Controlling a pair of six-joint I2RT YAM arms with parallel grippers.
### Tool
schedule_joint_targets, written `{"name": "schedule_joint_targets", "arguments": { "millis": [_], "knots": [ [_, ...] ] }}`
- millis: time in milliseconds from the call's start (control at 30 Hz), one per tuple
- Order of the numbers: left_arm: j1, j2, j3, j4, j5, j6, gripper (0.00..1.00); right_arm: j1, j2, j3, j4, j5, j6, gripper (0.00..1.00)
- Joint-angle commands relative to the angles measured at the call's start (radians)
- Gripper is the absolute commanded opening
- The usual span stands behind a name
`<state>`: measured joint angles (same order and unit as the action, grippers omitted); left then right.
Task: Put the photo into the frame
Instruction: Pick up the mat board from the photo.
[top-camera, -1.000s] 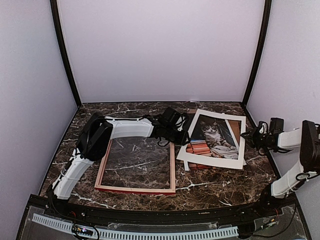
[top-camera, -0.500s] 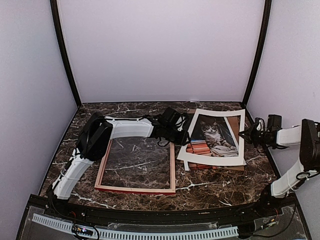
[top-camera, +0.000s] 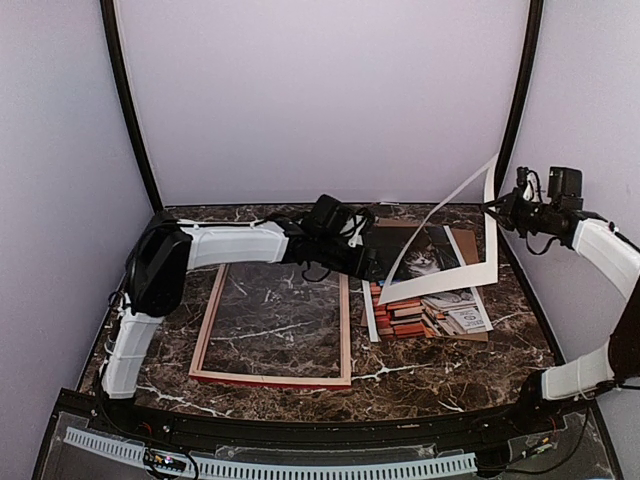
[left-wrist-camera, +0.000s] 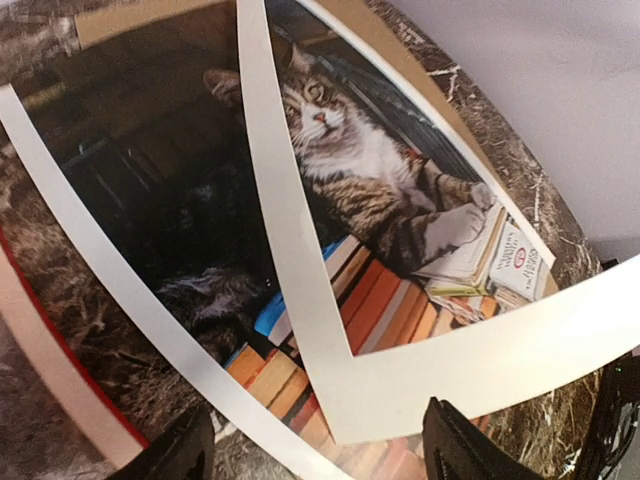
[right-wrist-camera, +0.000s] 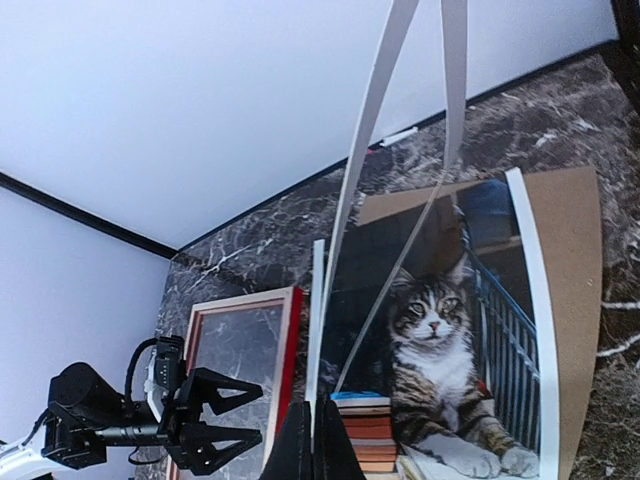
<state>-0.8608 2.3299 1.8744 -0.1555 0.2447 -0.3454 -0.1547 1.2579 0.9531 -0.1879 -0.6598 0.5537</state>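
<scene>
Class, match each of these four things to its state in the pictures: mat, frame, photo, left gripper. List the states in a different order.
Things:
1 mat
2 frame
3 photo
4 left gripper

States:
A open
B lying on the brown board
C held up, tilted
D lying flat, empty

Pairs: 1-C; 2-D; 3-B; 4-A

The raised white mat (top-camera: 440, 285) screens the middle of the photo (top-camera: 415, 315) in the top view, the left arm (top-camera: 240, 243) covers the far rail of the frame (top-camera: 270, 378), and the wrist views' bottom edges crop the left fingers (left-wrist-camera: 465, 455) to stubs and the right fingers (right-wrist-camera: 310, 450) to a dark wedge.
</scene>
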Motion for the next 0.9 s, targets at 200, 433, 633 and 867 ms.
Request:
{"name": "schedule_joint_targets", "arguments": {
  "millis": [200,433,633,867],
  "knots": [
    [0.122,-0.517,-0.325,0.006,-0.193,0.013,0.86,0.265,0.045,0.355,-0.212,0.11,-0.012,0.0],
    [0.317,-0.78,-0.599,-0.069,-0.355,-0.001,0.91,0.548,0.19,0.543,-0.162,0.175,0.065,0.0],
    [0.471,-0.962,-0.74,-0.122,-0.416,-0.013,0.97,0.796,0.402,0.758,-0.102,0.173,0.129,0.0],
    [0.599,-1.082,-0.798,-0.179,-0.47,-0.018,0.99,0.902,0.537,0.804,0.061,0.13,0.258,0.0]
  ]
}}
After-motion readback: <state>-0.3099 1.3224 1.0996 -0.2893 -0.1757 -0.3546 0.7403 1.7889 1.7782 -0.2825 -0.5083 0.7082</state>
